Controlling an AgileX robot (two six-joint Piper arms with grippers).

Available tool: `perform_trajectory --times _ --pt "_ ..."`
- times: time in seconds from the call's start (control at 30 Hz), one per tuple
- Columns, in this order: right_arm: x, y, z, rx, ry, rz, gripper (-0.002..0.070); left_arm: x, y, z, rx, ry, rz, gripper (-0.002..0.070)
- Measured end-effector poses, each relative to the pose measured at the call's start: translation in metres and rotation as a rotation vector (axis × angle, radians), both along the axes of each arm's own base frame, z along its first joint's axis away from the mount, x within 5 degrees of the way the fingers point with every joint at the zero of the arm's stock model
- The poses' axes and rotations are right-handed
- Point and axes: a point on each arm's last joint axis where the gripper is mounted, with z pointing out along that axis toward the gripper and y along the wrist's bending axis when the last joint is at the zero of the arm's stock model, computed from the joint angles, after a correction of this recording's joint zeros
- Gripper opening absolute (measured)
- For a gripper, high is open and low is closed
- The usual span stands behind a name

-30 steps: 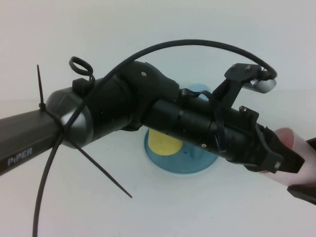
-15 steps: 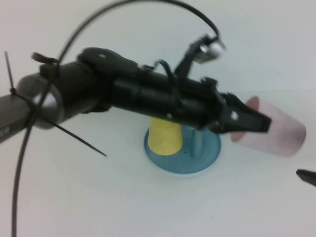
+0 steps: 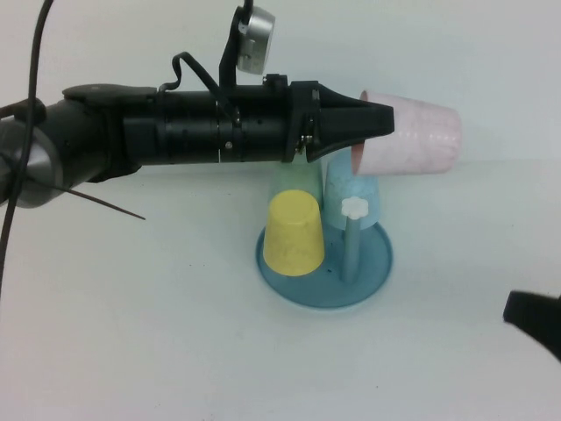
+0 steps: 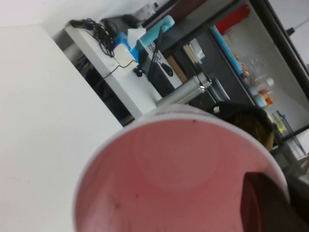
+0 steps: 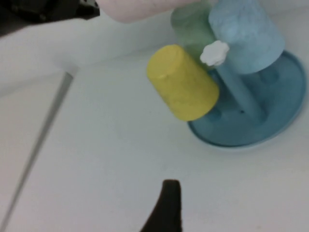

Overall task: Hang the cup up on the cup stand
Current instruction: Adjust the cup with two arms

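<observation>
Left gripper point(image 3: 372, 123) is pinching the pink cup point(image 3: 412, 140) by its rim, sideways, up at 1 o'clock of the cup stand point(image 3: 372, 267), probably so its mouth can tip over a post. Right gripper point(image 3: 535, 320) sits low at 4 o'clock, fingers spread, holding nothing.

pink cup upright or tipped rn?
Tipped. The pink cup lies sideways in the air above the stand, rim pinched by the left gripper. Right gripper waits open, apart.

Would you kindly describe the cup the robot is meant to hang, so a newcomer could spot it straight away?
Start at the round teal cup stand in the middle of the white table, with its white flower-shaped knob. Above it, the left gripper holds the pink cup on its side in the air; the right gripper waits open at the table's right edge. Unlike the yellow cup and the light blue cup, it is off the stand.
</observation>
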Motion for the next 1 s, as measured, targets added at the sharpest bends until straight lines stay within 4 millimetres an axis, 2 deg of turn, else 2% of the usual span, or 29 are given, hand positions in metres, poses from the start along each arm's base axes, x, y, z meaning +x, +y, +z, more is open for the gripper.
perform_trajectory --times 0.13,0.27,0.47,0.73,0.93,1.0 --pt "-0.017 -0.001 -0.034 0.157 0.042 -0.043 0.0693 0.0 -0.001 0.0 -0.007 0.02 -0.017 0.001" --pt "-0.029 0.001 -0.045 0.248 0.093 -0.035 0.0693 0.002 -0.001 -0.003 -0.003 0.069 -0.013 0.001" --pt "-0.031 0.001 -0.029 0.39 0.117 -0.078 0.0693 0.004 -0.002 -0.004 0.005 0.156 0.015 0.001" --pt "-0.023 -0.002 0.012 0.556 0.089 -0.15 0.0693 0.008 -0.002 -0.005 0.017 0.222 0.065 0.001" --pt "-0.045 -0.018 0.034 0.672 -0.048 -0.262 0.0693 0.011 -0.001 -0.006 0.021 0.276 0.095 0.001" --pt "-0.056 -0.022 0.032 0.727 -0.065 -0.279 0.0693 0.013 -0.001 -0.007 0.025 0.299 0.122 0.001"
